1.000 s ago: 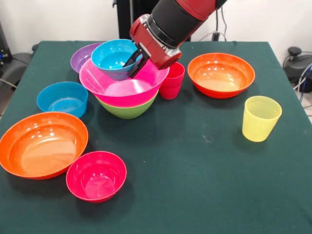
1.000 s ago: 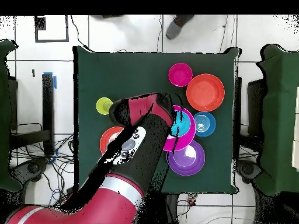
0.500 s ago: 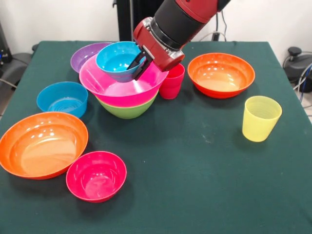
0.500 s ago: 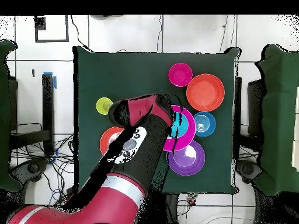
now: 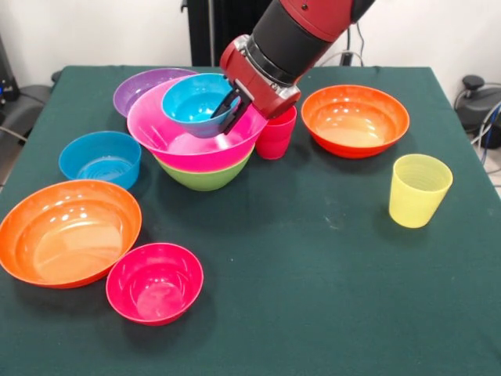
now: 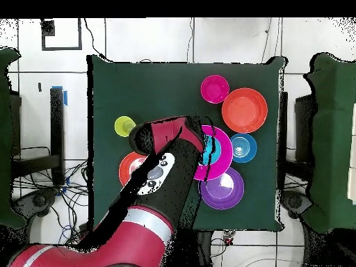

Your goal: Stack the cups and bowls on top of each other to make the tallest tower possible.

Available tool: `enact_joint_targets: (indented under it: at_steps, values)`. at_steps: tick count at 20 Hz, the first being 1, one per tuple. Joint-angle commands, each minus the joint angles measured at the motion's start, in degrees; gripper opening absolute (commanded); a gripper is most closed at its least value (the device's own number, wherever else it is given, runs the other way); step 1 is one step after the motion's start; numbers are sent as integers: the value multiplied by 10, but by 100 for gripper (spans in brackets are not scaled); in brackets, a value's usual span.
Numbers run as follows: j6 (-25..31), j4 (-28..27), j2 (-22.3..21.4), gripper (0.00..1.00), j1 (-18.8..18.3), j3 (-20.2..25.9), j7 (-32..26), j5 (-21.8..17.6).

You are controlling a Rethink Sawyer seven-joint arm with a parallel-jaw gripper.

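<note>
Your tower (image 5: pixel 202 153) sits toward the far left of the table (image 5: pixel 313 274): green bowl (image 5: pixel 205 178) at the bottom, big pink bowl (image 5: pixel 184 137) nested on it, and a small blue bowl (image 5: pixel 192 100) held tilted over the pink one. The gripper (image 5: pixel 231 110) is clamped on that blue bowl's rim, one finger inside and one outside. The red cup (image 5: pixel 277 131) stands just right of the tower, purple bowl (image 5: pixel 141 88) touching its far side. The second blue bowl (image 5: pixel 100 159) is nearby, and the yellow cup (image 5: pixel 419 189) is well apart.
</note>
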Motion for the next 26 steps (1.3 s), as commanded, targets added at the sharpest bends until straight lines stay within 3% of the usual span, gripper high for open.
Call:
enact_joint_targets:
  at_steps: [1,26]
  values:
    - [-36,27,1,0,-13,79,-14,-9]
    - [-24,19,0,0,-30,64,-35,-26]
